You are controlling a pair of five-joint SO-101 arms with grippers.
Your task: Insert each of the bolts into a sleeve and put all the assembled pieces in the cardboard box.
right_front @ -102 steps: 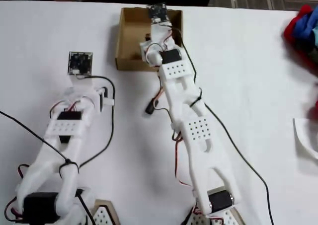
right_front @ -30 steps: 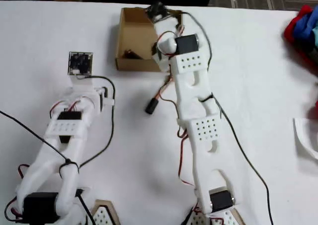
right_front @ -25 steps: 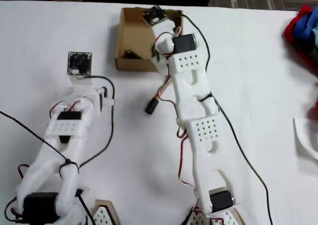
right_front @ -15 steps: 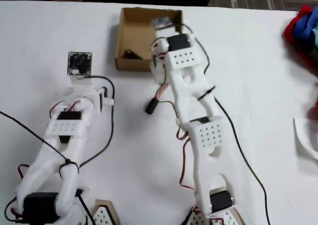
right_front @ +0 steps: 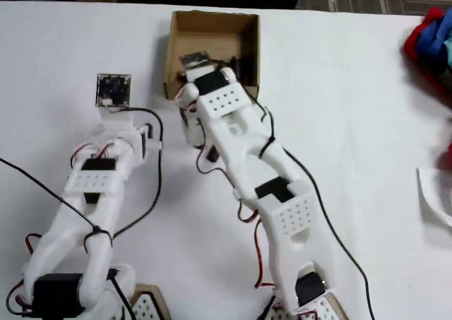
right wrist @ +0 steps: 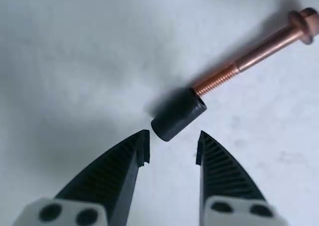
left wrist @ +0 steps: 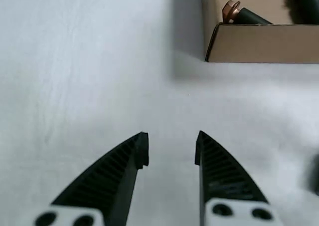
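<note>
Table first: my wide white table (right_front: 353, 87) has lots of bare room on my right. The open brown cardboard box (right_front: 212, 34) sits near the far edge. Inside, by its near wall, lies a finished piece (left wrist: 246, 17), a copper bolt head sticking out of a dark sleeve. My left gripper (left wrist: 171, 148) is spread apart over bare table near the box. My right gripper (right wrist: 172, 146) is spread too, holding nothing. Just past its tips lies a long copper bolt (right wrist: 259, 49), its tip at the mouth of a short black tube sleeve (right wrist: 178, 113).
</note>
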